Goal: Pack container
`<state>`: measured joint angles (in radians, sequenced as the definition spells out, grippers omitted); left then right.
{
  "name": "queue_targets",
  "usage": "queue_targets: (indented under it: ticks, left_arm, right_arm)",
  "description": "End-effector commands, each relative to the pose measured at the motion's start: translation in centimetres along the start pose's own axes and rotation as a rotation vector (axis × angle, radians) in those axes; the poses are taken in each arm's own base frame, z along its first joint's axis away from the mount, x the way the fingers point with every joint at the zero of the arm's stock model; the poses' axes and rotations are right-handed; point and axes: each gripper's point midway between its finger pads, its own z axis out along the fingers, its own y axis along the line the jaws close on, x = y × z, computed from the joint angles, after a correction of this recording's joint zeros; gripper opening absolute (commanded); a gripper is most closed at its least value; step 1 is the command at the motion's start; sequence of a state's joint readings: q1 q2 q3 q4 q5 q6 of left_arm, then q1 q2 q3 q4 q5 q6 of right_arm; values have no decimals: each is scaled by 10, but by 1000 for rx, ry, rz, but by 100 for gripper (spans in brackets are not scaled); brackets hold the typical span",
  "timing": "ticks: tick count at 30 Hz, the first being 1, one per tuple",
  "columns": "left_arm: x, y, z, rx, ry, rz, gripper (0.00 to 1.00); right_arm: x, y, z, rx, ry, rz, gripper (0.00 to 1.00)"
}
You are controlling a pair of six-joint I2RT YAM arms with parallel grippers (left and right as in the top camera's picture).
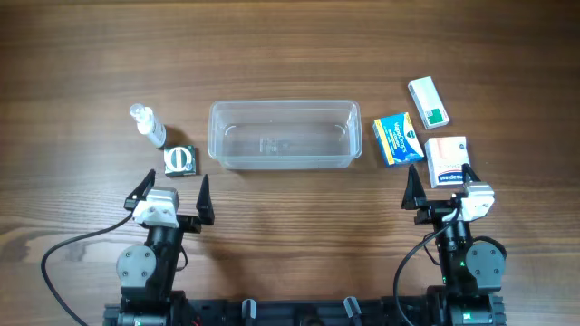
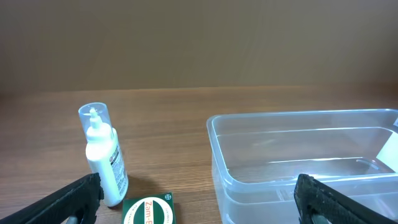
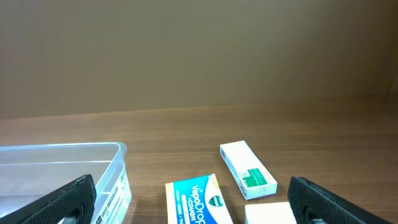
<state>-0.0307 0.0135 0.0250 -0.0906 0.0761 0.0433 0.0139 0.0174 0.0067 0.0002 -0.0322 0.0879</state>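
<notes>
Both arms sit low at the bottom edge of the overhead frame, folded, wrists aimed up-frame. Left claw (image 1: 177, 190), lower left: jaws spread wide, gripping nothing. Right claw (image 1: 439, 181), lower right: same, wide apart, gripping nothing. In each wrist view the dark fingers (image 2: 78, 198) occupy the two lower corners.

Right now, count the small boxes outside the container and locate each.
4. Right of the container: a green-and-white box farthest back, a blue box nearest the container, a white-and-orange box nearest the robot. Left: a small green box beside the bottle.
</notes>
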Motion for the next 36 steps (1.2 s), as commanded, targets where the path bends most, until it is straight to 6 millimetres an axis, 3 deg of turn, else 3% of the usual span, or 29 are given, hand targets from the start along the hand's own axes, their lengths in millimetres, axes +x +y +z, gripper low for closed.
queue_targets:
  ticks: [1, 20, 24, 30, 36]
  left_arm:
    - [3, 2, 0, -10, 2, 8, 100]
    - [-6, 4, -1, -22, -26, -2, 100]
    - [-41, 2, -10, -14, -83, -149, 100]
    - [-92, 13, -26, -96, -21, -154, 100]
    - [-130, 14, -3, -105, 246, -17, 100]
  right_arm:
    - [-2, -2, 0, 12, -8, -7, 100]
    - [-2, -2, 0, 12, -8, -7, 100]
    - [-2, -2, 0, 12, -8, -8, 100]
    - [-2, -2, 0, 12, -8, -7, 100]
    - [-2, -2, 0, 12, -8, -7, 100]
